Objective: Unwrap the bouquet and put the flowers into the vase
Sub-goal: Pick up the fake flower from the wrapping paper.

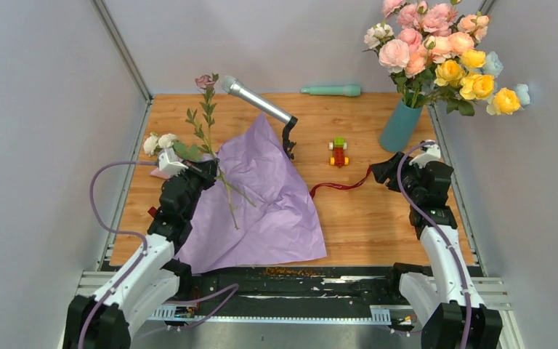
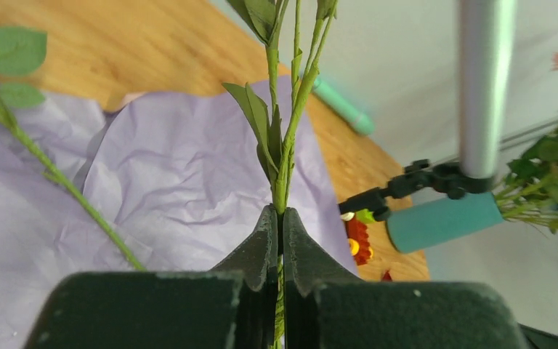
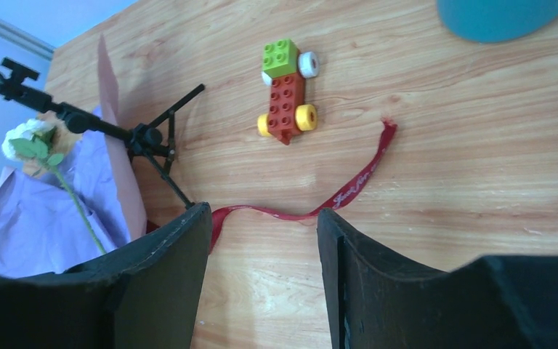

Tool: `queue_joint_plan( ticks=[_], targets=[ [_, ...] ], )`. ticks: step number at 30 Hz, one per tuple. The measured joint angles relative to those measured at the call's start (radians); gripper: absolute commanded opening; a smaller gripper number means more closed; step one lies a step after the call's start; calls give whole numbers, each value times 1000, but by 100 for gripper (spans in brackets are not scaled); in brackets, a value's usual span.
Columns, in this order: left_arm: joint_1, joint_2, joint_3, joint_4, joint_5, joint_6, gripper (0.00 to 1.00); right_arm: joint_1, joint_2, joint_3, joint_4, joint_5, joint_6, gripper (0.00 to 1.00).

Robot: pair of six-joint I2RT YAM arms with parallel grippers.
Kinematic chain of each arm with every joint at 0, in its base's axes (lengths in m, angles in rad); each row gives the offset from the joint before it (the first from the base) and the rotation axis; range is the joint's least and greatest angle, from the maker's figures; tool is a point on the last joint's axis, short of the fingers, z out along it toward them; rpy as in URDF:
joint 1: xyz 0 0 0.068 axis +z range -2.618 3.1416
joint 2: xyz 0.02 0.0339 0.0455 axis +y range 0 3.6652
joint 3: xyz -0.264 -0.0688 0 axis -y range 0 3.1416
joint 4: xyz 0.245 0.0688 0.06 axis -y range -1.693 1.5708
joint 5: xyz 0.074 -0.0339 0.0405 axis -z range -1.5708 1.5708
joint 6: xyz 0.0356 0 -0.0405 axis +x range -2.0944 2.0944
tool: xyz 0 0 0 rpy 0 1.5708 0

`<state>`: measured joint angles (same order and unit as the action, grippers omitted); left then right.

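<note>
Three views, and each one catches something the others miss.

From the top camera, most of the flowers (image 1: 436, 51) are in the vase (image 1: 399, 125), a matte teal tapered cylinder near the far right corner of the tabletop (image 1: 378, 225). They're pink, peach, yellow and cream blooms. The lilac paper wrap (image 1: 269, 196) lies spread out and heavily crumpled over the left half, reaching the near edge. A couple of white roses (image 1: 158, 142) lie by the left edge, just beside the paper. The left claw (image 1: 207, 169) holds a rose stem (image 1: 207, 116) upright above the paper, with a small pink bloom on top.

Only the left wrist view really shows the grip: both fingers are pinched tight on the thin green stem, with narrow leaves fanning up right above them.

The right wrist view shows the right claw (image 3: 263, 212) with its fingers spread apart and nothing between them, well up over the wood grain. Just past them the dark red ribbon (image 3: 334, 200) curls loose on the tabletop. It has pale script printed on it, but it's too small for me to read.

Other stuff: a silver microphone (image 1: 258, 100) on a little black tripod, a toy car (image 1: 338, 152) built of studded bricks, and a mint-green rod (image 1: 330, 90) along the far edge.
</note>
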<state>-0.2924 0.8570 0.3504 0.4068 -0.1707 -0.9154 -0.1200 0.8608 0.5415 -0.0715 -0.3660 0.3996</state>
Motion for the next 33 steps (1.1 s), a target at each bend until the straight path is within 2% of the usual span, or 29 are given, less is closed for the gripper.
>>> queue_joint_plan(
  ticks=[6,10,16,20,24,29,33],
  targets=[
    [-8,-219,0,-59,64,112,0,0,-19,4,12,-150,5,61],
    [-54,-266,16,-60,154,181,0,23,-34,16,71,-283,43,67],
    [-261,-182,59,85,254,201,0,173,-45,93,179,-415,108,72],
    [-416,-73,63,227,284,192,0,354,-45,159,260,-463,148,75],
    [-520,3,80,332,312,180,0,489,-45,176,347,-472,193,75],
    [-593,19,86,428,319,175,0,622,-7,176,430,-437,238,73],
    [-631,19,86,473,305,169,0,663,50,175,525,-422,298,72]
  ],
)
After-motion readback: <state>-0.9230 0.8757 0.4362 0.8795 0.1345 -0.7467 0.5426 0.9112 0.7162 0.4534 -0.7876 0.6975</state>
